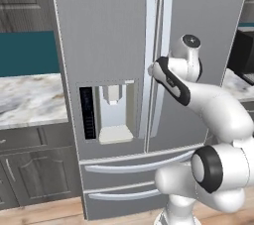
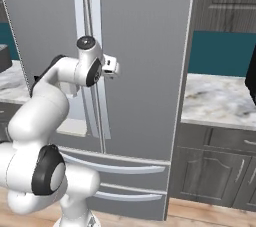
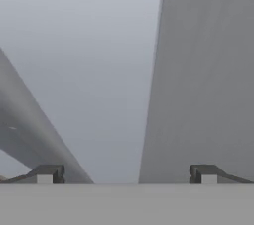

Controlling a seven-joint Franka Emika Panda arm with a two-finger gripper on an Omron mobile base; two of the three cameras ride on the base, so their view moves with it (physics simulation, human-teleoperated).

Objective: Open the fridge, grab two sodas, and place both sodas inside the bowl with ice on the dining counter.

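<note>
The fridge (image 1: 106, 45) takes up the centre of the left base view: a tall slab of smooth, matte grey steel with both French doors shut, two long, flat, pale vertical handles (image 1: 158, 60) running side by side along the centre seam, and a recessed water dispenser panel (image 1: 110, 112) with a dark control strip at middle left. Two shallow drawers (image 1: 129, 167) with curved bar pulls sit along the lower part of the frame. In the right base view the white arm reaches from the lower left up to the handles, its gripper (image 2: 111, 65) right at the door face in the centre left. The hand view shows the gripper's dark, blocky finger tips (image 3: 47, 173) spread wide at the bottom edge, nothing between them, with the grey handle bar close ahead. A glossy white-grey marbled counter (image 1: 30, 97) over dark panelled cabinets (image 1: 34, 169) lies at the left edge.
</note>
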